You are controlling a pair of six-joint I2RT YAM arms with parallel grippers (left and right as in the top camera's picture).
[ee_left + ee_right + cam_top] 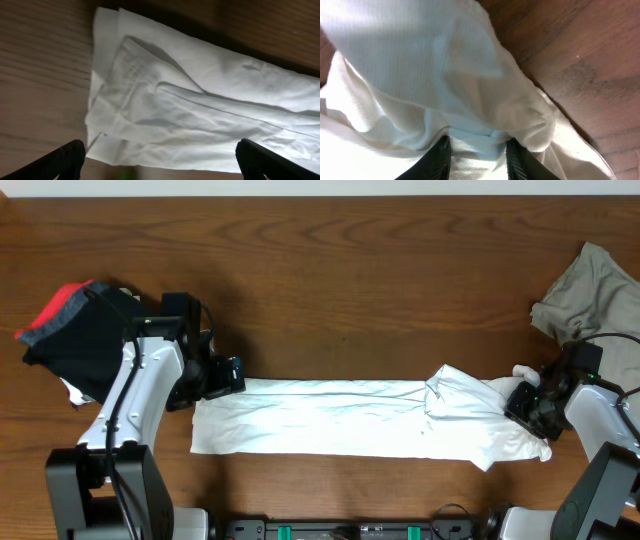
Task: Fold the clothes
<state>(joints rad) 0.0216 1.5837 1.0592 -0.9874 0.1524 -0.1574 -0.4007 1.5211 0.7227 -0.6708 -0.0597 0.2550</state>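
The white T-shirt [330, 418] lies folded into a long narrow strip across the front of the table. No lettering shows. My left gripper [226, 375] hovers at the strip's left end, open wide and empty. The left wrist view shows that layered end [190, 115] between and beyond my fingers [160, 165]. My right gripper [527, 402] is at the strip's right end, where the cloth is bunched and raised [465, 395]. In the right wrist view my fingers [479, 157] are part open over a thick fold of white fabric [435, 75].
A khaki-grey garment [590, 295] lies crumpled at the far right, behind the right arm. A black garment [85, 345] with a red one [60, 305] on it is piled at the far left, beside the left arm. Bare wooden table [350, 290] shows behind the strip.
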